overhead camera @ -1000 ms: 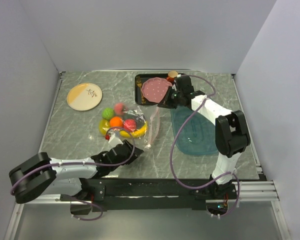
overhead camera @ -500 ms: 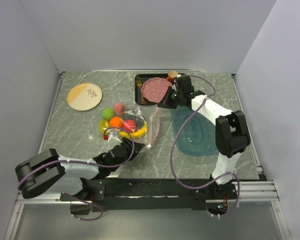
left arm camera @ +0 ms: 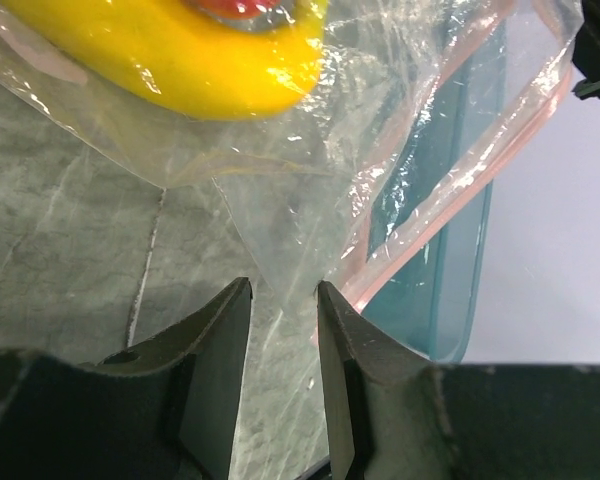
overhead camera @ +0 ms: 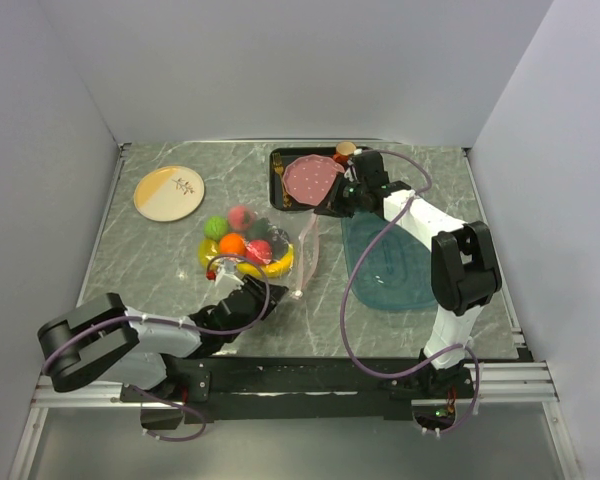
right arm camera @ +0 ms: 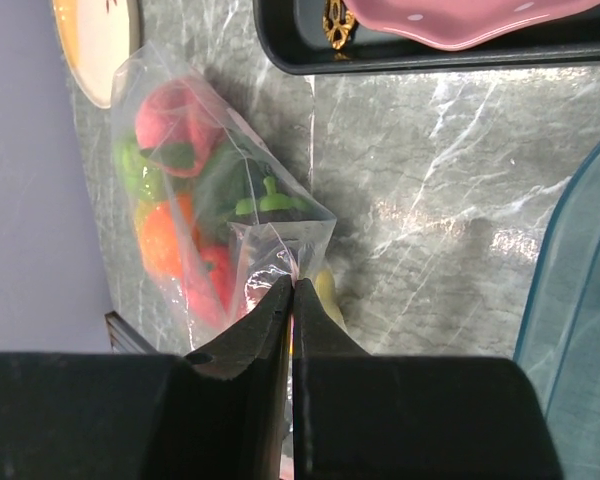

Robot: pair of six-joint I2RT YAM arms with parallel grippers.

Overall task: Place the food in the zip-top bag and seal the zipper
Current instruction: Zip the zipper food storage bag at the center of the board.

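The right claw (right arm camera: 292,288) pinches the zip-top bag (right arm camera: 210,200) tight by its edge. The food (overhead camera: 242,245) sits inside the bag on the table (overhead camera: 160,270) (the banana (left arm camera: 180,60) is nearest the left claw (left arm camera: 280,300)). That claw's fingers stand a little apart at the bag's corner.

I am seeing a tan plate (overhead camera: 169,192) sitting on the grey table (overhead camera: 150,270). A pink plate (overhead camera: 311,178) is lying in a black tray (right arm camera: 430,57), beside a blue tray (overhead camera: 400,270).
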